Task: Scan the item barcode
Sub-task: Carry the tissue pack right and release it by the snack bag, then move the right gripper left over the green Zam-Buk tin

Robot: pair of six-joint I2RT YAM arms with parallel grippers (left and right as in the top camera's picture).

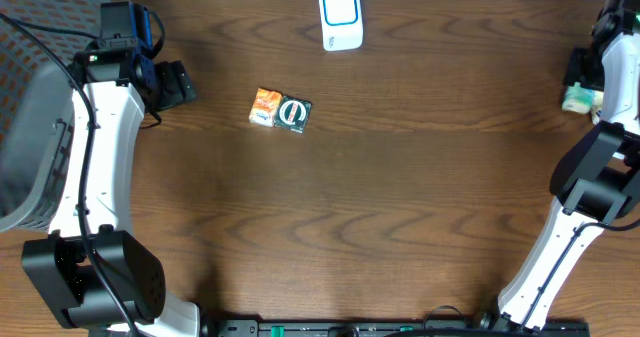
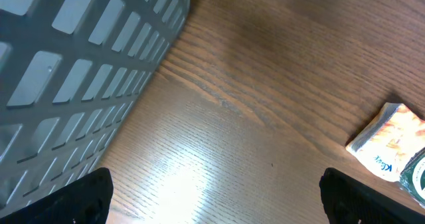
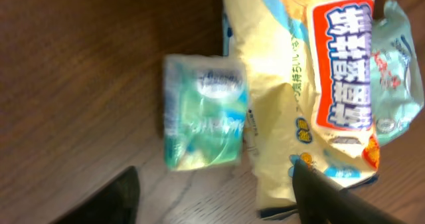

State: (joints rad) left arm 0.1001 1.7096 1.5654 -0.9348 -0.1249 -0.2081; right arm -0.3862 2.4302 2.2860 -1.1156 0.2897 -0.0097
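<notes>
Right jaws spread, gripping nothing. Green pack (image 3: 204,121) falls free toward table (image 3: 80,64) between them, just beside yellow packet (image 3: 292,117); probably already scanned. Left jaws spread, empty. Orange pack (image 2: 388,141) ahead of their right finger, seemingly unscanned. Scanner (image 1: 340,17) visible overhead only; pack labels in both wrist views.

- The table (image 1: 400,207) is showing dark grained wood, gleaming faintly.
- The basket (image 2: 66,64) is looking like matt grey plastic.
- The green packet (image 3: 202,114) and yellow bag (image 3: 292,84) are shining in creased glossy film.
</notes>
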